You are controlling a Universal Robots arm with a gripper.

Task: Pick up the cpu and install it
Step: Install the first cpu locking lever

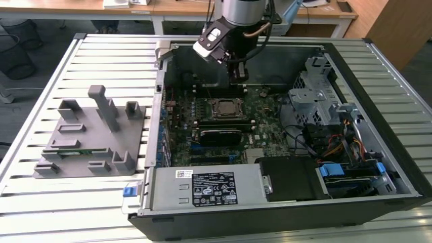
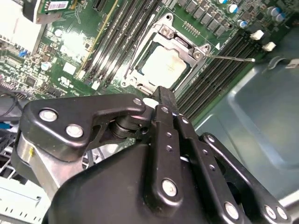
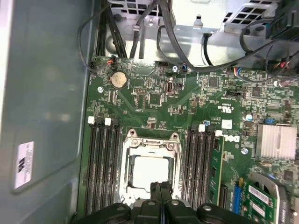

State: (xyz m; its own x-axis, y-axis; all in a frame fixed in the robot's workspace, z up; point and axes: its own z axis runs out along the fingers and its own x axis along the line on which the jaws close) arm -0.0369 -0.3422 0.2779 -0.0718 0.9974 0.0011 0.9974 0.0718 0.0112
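Exterior view gives you the open computer case (image 1: 378, 152) lying on the slatted table (image 1: 101, 61), with the arm reaching down into it. Your gripper (image 1: 236, 77) hangs over the far part of the motherboard (image 1: 266, 126), just beyond the processor socket and not touching it. On the exterior view's left, outside the case, the grey plastic fixture (image 1: 88, 136) rests on the table with a green memory stick (image 1: 74, 150) in it.

Look for the cpu (image 1: 226, 107) in the middle of the board: it lies flat inside the socket frame (image 3: 127, 154), pale silvery top up. In the first wrist view the cpu (image 3: 147, 170) sits just past the fingertips (image 3: 156, 186), between two banks of black memory slots (image 3: 100, 158). In the second wrist view you see a thin metal lever (image 2: 233, 58) reaching out from a corner of the frame across the slots beside it.

Your fingers are pressed together, only a thin seam showing between them, and they grasp nothing. The tips are close to the cpu but clear of it.
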